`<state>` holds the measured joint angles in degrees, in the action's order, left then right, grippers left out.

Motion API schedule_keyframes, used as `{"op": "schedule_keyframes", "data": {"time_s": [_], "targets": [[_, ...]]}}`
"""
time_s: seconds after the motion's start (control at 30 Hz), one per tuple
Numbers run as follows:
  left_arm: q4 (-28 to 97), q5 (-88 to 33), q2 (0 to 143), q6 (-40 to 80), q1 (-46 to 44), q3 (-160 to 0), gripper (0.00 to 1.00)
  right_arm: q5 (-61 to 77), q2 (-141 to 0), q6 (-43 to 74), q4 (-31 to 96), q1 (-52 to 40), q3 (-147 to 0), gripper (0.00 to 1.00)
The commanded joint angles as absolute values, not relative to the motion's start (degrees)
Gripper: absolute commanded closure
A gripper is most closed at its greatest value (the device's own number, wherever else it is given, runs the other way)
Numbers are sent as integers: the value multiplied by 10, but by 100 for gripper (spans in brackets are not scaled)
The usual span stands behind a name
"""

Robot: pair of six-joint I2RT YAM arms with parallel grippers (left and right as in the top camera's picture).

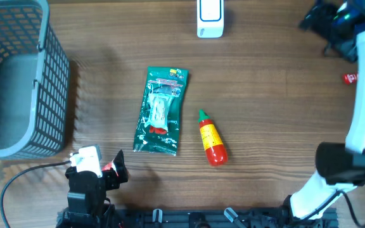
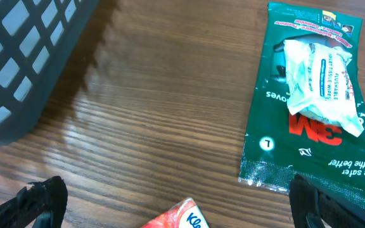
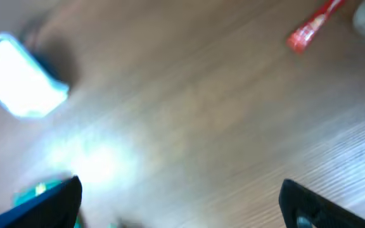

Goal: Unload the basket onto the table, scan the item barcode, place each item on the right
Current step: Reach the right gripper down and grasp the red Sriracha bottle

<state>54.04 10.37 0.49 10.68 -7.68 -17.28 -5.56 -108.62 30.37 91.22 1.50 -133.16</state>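
A white barcode scanner (image 1: pixel 210 18) stands at the table's far edge and shows as a blurred white block (image 3: pixel 21 76) in the right wrist view. A green 3M glove package (image 1: pixel 160 111) lies flat mid-table, with a small red sauce bottle (image 1: pixel 211 138) to its right. My left gripper (image 1: pixel 103 166) is open near the front left, over a red-and-white tissue packet (image 2: pixel 182 216) that lies between its fingers (image 2: pixel 43 202). The green package (image 2: pixel 309 95) lies just beyond them. My right gripper (image 1: pixel 327 22) hangs open at the far right, holding nothing (image 3: pixel 182 206).
A grey mesh basket (image 1: pixel 18 82) fills the left side of the table, its wall (image 2: pixel 24 57) close to my left gripper. A small red item (image 1: pixel 350 78) lies by the right arm and shows as a red streak (image 3: pixel 312 25) in the right wrist view.
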Motion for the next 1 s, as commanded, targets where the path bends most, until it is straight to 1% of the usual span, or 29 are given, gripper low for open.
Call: {"op": "schedule_keyframes", "data": {"time_s": [0.0, 0.13, 0.27, 0.4, 0.47, 0.53, 0.6, 0.8, 0.87, 0.9, 0.97], "targets": [[540, 99, 4, 110, -73, -171, 0, 3, -1071, 250, 922, -82, -1313, 0], [540, 99, 4, 110, -73, -171, 0, 6, -1071, 250, 921, -176, -1249, 0], [540, 99, 4, 110, -73, -171, 0, -21, -1071, 302, 920, -258, -1132, 0], [540, 99, 4, 110, -73, -171, 0, -25, -1071, 338, 909, -320, -1015, 0], [540, 99, 4, 110, -73, -171, 0, -23, -1071, 357, 869, -352, -947, 0], [540, 99, 4, 110, -73, -171, 0, 11, -1071, 342, 801, -378, -881, 0], [540, 99, 4, 110, -73, -171, 0, 51, -1071, 313, 747, -398, -827, 0], [540, 99, 4, 110, -73, -171, 0, 82, -1072, 256, 608, -422, -717, 0], [540, 99, 4, 110, -73, -171, 0, 87, -1072, 255, 576, -422, -688, 0], [540, 99, 4, 110, -73, -171, 0, 86, -1072, 255, 564, -422, -674, 2], [540, 99, 4, 110, -73, -171, 0, 87, -1073, 257, 542, -422, -654, 11]]}}
